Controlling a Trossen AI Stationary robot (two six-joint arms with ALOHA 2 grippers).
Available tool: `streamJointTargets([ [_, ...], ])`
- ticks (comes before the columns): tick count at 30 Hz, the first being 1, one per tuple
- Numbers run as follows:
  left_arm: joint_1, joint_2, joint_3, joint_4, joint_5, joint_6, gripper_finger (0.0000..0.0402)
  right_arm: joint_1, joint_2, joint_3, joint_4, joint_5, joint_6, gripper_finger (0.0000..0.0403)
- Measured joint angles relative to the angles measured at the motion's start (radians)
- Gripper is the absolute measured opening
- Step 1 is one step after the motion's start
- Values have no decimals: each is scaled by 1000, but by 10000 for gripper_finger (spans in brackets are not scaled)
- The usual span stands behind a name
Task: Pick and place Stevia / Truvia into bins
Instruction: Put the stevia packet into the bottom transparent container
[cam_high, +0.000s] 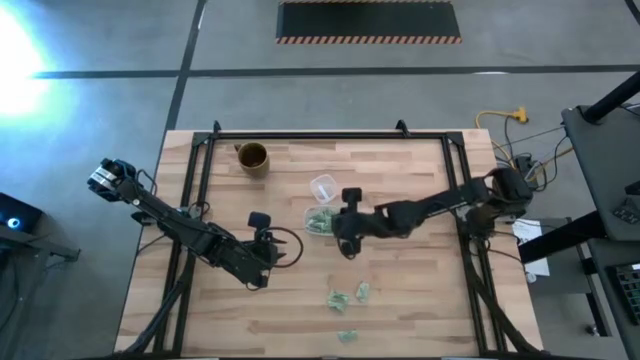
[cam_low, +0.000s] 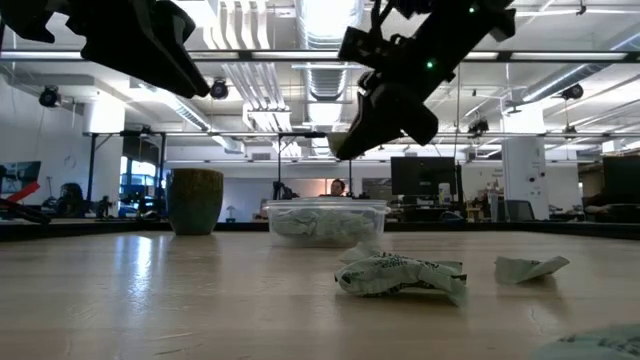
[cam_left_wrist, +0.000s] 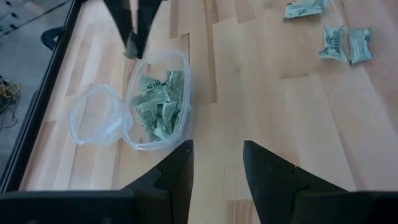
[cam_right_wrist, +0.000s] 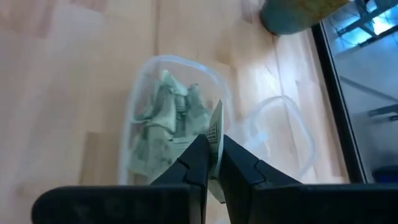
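Above the bin (cam_right_wrist: 174, 130), the right gripper (cam_right_wrist: 212, 163) pinches one packet (cam_right_wrist: 216, 134) between nearly closed fingers, so the paper stands on edge and hangs over the container's near rim. That hold suits a drop, judging by the task: released here, the packet should fall among the crumpled green-and-white packets already piled inside. From the low view the gripper sits well clear of the table, high enough to pass over the bin's wall. The left gripper (cam_left_wrist: 217, 171) waits to the side over bare wood, its jaws spread and empty, aimed toward the bin and out of the right arm's way. Loose packets (cam_high: 345, 296) lie on the table nearer the front edge, well apart from the bin, so more trips remain. A clear lid (cam_left_wrist: 96, 118) lies just beside the bin, and a mug (cam_high: 252, 157) stands near the far edge.
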Motion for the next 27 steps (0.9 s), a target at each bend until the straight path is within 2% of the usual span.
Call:
streamJointTargets([
  [6, 0, 0, -3, 2, 0, -1, 123, -39, 0, -15, 6, -5, 6, 23],
  [20, 0, 0, -3, 8, 0, -2, 123, -51, 0, -78, 95, -10, 2, 23],
  [27, 0, 0, -3, 8, 0, -2, 123, -49, 1, -79, 95, -79, -24, 27],
])
